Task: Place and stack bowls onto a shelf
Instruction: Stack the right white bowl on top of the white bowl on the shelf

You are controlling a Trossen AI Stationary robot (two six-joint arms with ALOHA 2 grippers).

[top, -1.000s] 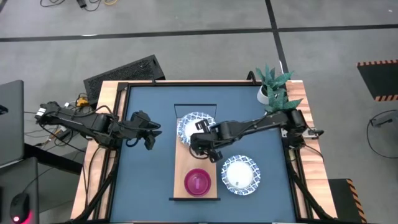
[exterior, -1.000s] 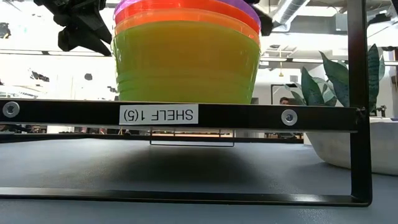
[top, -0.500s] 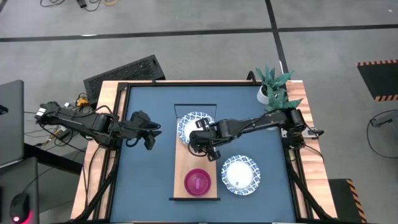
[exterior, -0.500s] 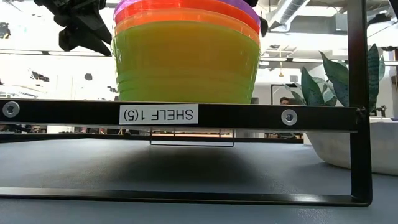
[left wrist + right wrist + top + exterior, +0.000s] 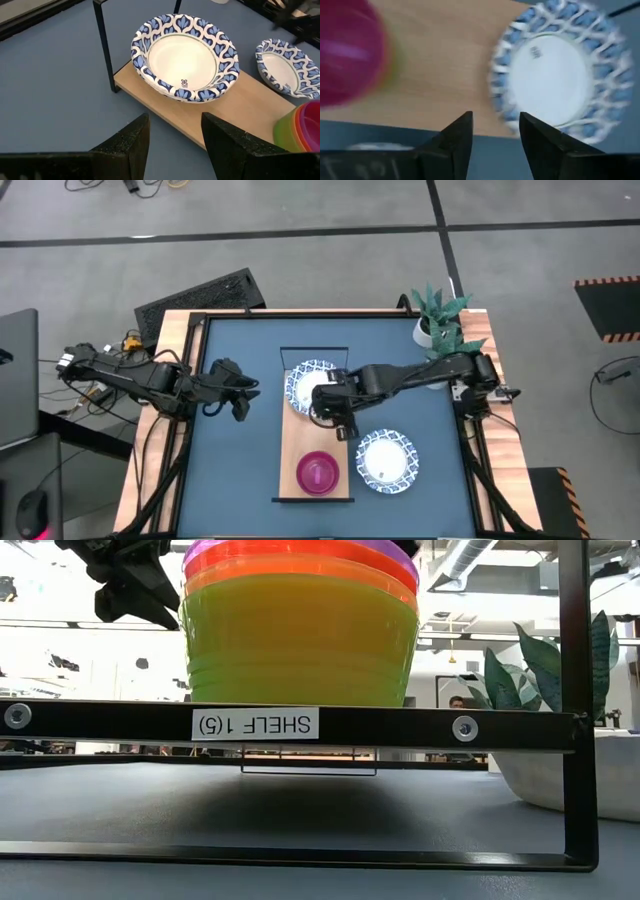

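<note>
The shelf point(image 5: 298, 442) is a light-wood board lying along the table's middle. A white dish with a blue rim point(image 5: 306, 385) rests on its far end. A stack of translucent bowls, purple on top point(image 5: 318, 473), stands on its near end. A second blue-rimmed dish point(image 5: 387, 462) lies on the blue tabletop to the right of the shelf. My right gripper point(image 5: 495, 135) hovers open over the shelf's right edge, between the dish point(image 5: 560, 85) and the stack point(image 5: 345, 55), with nothing between its fingers. My left gripper point(image 5: 175, 135) waits open to the left of the shelf.
A potted plant point(image 5: 440, 320) stands at the table's far right corner. The shelf's black metal frame point(image 5: 300, 725) rises at its ends. Bare wood shows between the dish and the stack. A black metal frame point(image 5: 170, 340) runs around the tabletop.
My right gripper has risen and drawn a little toward the table's far right, away from the stack of bowls, rolling as it went. In the low view its dark tip beside the stack's top rim has gone out of sight. The bowls and dishes stay where they were.
</note>
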